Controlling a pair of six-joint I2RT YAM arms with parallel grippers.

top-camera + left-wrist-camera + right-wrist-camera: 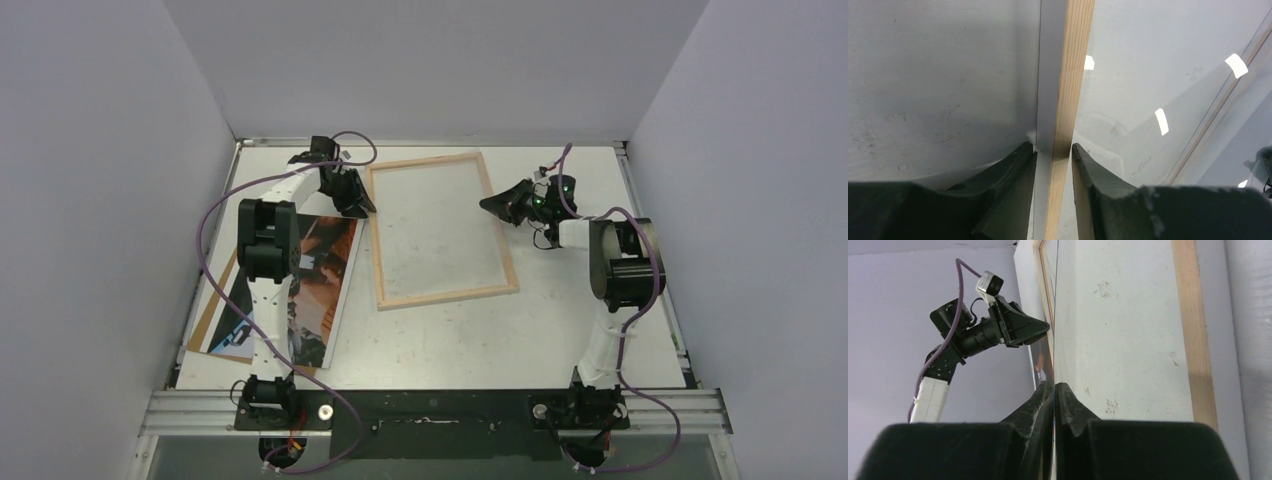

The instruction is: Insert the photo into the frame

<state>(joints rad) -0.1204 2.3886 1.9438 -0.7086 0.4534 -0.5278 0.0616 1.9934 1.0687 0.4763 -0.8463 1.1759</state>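
On the left wrist camera my left gripper (1053, 150) is set narrow, its two fingers (1015, 165) astride one bare-wood rail of the frame (1070, 75). Each tip meets a side of that rail, so I read it as clamped. From overhead, this grip sits at the upper part of the frame's left rail, just above centre-left of the picture.

My right gripper (1054, 386) is almost fully closed. Only a hairline shows between its fingers (1068, 405), and a thin straight edge runs up the picture from that slit. I take it for the edge of the clear pane (440, 225), pinched there, though the edge is too fine to be certain. Overhead, this gripper (487, 203) meets the frame's right rail near its upper end.

The frame (450, 297) lies wood side up in the middle of the table (450, 345), turned slightly off square. The photo (322, 300) is at lower left, lying on the brown backing board (208, 318) and partly hidden under my left arm. Its upper right corner comes close to the frame's left rail.

The frame's top rail is near the back wall at the top of the picture. There is open tabletop below the frame's bottom rail, across the lower middle, and a strip at right between the frame and the side wall, where my right arm stands.
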